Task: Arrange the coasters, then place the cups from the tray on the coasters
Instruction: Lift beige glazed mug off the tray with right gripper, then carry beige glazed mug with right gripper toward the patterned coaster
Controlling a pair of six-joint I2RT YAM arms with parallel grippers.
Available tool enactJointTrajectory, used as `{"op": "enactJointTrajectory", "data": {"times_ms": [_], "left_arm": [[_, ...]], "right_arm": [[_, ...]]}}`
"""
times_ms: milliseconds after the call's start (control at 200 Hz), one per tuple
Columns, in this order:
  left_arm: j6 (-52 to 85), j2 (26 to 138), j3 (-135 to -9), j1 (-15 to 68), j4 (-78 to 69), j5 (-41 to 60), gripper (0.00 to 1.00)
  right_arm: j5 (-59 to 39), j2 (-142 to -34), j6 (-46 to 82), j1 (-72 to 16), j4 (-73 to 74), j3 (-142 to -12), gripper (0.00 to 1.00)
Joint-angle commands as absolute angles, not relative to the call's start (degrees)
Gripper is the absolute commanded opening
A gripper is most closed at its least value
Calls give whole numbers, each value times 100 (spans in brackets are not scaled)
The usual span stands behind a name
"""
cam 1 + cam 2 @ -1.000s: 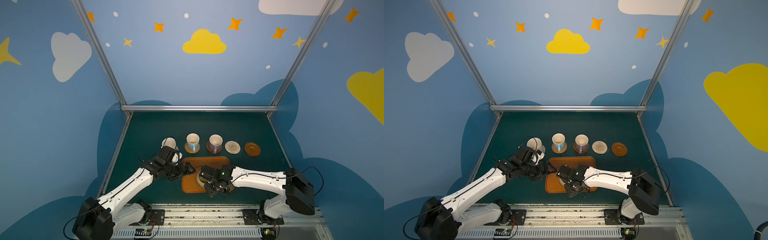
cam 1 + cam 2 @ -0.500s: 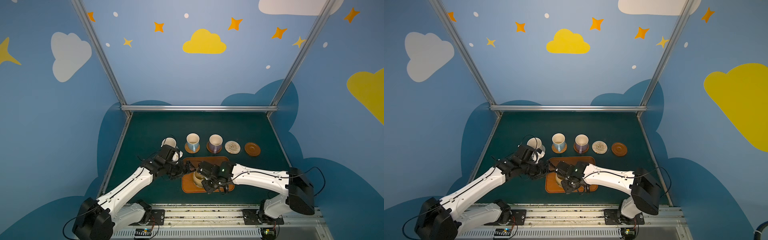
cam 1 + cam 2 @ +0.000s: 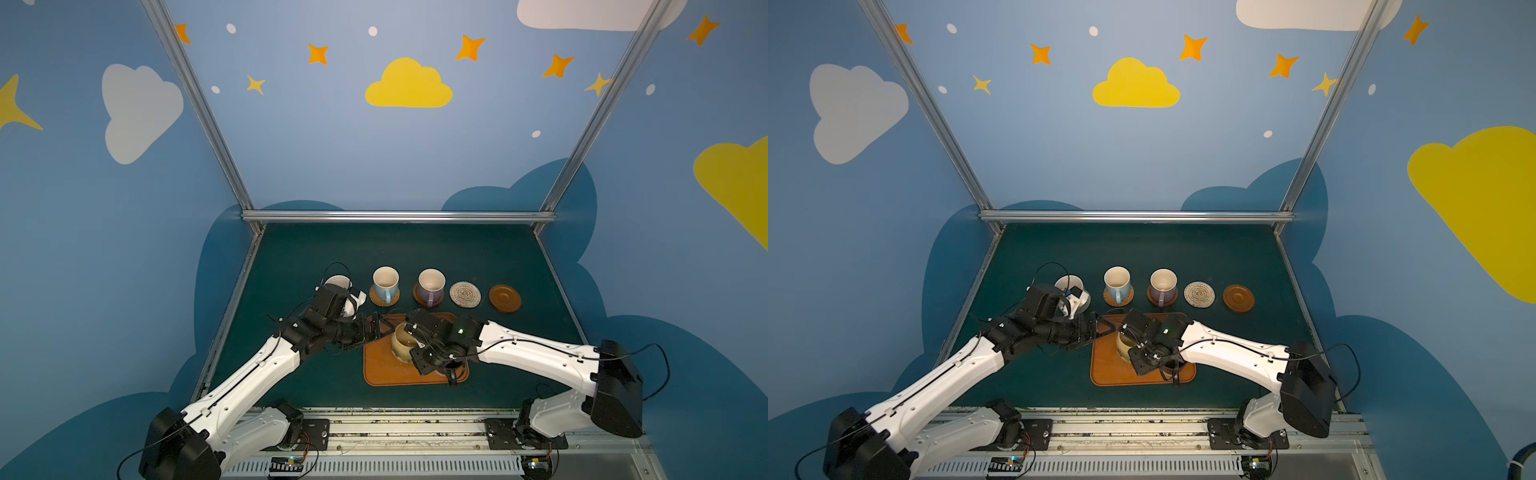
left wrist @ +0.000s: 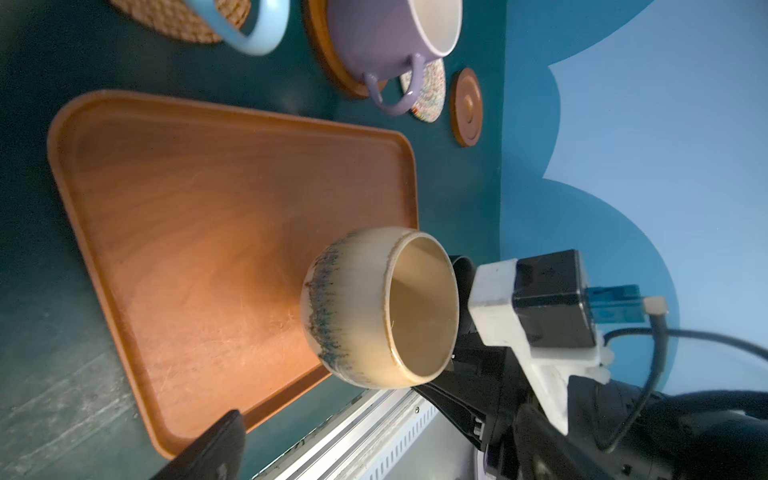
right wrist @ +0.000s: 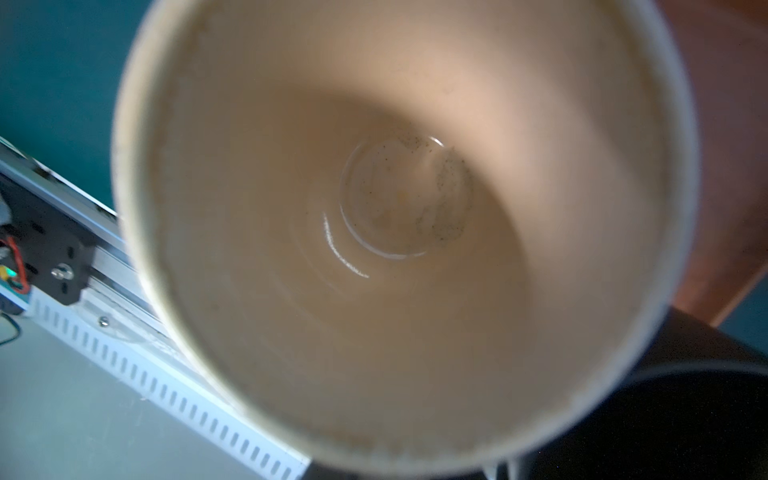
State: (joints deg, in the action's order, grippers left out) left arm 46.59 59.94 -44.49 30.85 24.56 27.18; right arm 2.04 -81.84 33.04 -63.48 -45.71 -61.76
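Counter (image 3: 457, 257): green, seen from above | Tray (image 3: 386, 374): at the counter's front middle | Beige cup (image 3: 401, 343): over the tray, my right claw (image 3: 415, 337) clenched on it | Rope coaster (image 3: 465, 294): bare, behind and right of that claw; I judge the right arm nearer | Left claw (image 3: 382, 326): released, at the tray's back-left corner

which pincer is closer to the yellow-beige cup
Right. The right pincer is shut on the yellow-beige cup; the left pincer stands open beside it, apparently not touching.
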Motion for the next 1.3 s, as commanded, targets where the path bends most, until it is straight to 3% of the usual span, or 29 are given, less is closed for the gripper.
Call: {"op": "enactJointTrajectory", "data": {"times_ms": [0,260,646,761,1046,1151,1296], "left_arm": [[4640,5880,-4652,3060,2069,2659,100],[4816,6060,-4834,3062,1171,2669,100],[4666,7363,-6006,3148,826,2764,100],[4421,7702,-6574,3304,1745,2132,100],[4194,8327,-7328,3526,1834,2311,100],[4095,8542,-7714,3743,2327,1606,100],[4131,8879,-8042,3891,2204,1693,100]], "right_arm": [[400,-7827,3229,-6186,-4347,-6431,0],[742,-7596,2927,-5856,-4446,-6603,0],[1375,-6728,2813,-5078,-4053,-6172,0],[1197,-6584,2755,-4651,-4115,-6240,0],[885,-6832,2422,-3599,-4602,-6668,0],[799,-6969,2348,-3217,-4710,-6840,0],[704,-7178,2286,-2783,-4696,-6964,0]]}}
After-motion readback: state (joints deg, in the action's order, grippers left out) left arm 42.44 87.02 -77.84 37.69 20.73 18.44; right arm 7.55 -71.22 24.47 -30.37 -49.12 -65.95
